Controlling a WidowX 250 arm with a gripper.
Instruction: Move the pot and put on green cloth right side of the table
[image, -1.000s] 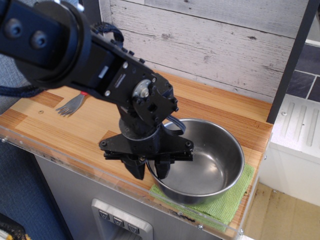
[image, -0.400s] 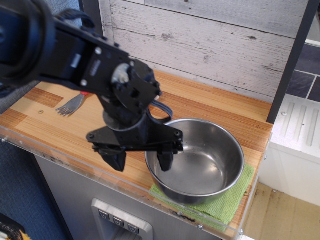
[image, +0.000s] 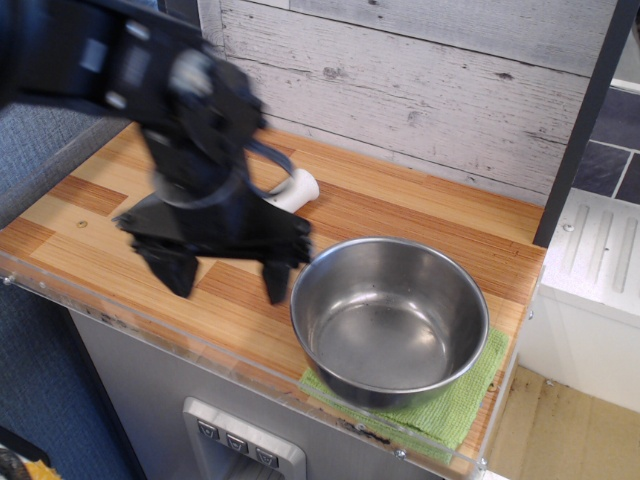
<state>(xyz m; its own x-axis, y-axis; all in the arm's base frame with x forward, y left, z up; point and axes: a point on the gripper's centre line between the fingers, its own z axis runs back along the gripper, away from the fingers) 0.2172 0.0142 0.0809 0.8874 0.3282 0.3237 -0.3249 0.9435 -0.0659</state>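
The shiny steel pot (image: 390, 320) stands upright on the light-green cloth (image: 460, 405) at the right end of the wooden table (image: 90, 250). The cloth shows under the pot's front and right side. My gripper (image: 228, 285) is open and empty, its two black fingers pointing down, left of the pot and apart from it, above the table's front part. It is blurred by motion.
A small white plastic cylinder (image: 295, 190) lies on the table behind the arm. A clear acrylic rim (image: 150, 335) runs along the front edge. A whitewashed plank wall stands behind, and a dark post (image: 580, 120) at the right rear.
My gripper let go of the pot's left rim, opened wide and moved up and left, away from the pot. The pot stayed on the cloth. The fork is now hidden behind the arm.
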